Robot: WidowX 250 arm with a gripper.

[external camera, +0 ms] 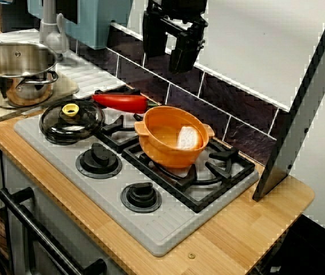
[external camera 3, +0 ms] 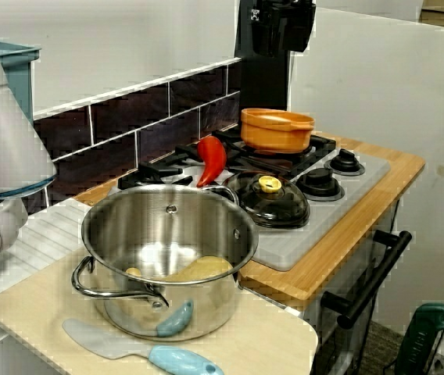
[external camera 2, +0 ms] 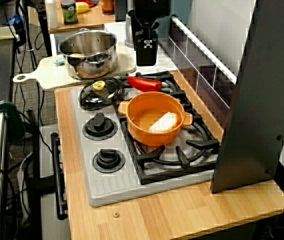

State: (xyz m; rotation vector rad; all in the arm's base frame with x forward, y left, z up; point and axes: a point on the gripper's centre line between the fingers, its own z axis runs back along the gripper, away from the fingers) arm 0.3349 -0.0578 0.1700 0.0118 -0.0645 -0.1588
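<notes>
My black gripper [external camera: 175, 62] hangs high over the back of the stove, close to the tiled wall, open and holding nothing. Nearest below it lies a red pepper [external camera: 119, 102] on the rear left grate. Right of the pepper, an orange pot [external camera: 168, 157] stands on the rear right burner with a white piece [external camera: 188, 137] lying inside. The high side view shows the gripper [external camera 2: 146, 61] above the pepper [external camera 2: 144, 83] and behind the pot [external camera 2: 152, 141]. In the low view past the steel pot, the gripper [external camera 3: 281, 45] is above the orange pot [external camera 3: 277, 133].
A black glass lid [external camera: 71, 120] with a yellow knob rests on the stove's left. A steel pot [external camera 3: 167, 266] holding yellowish pieces sits on a cutting board [external camera 3: 269, 344] beside a blue spatula [external camera 3: 167, 358]. Two knobs [external camera: 98, 159] front the stove. A dark slanted panel [external camera: 300, 114] stands at right.
</notes>
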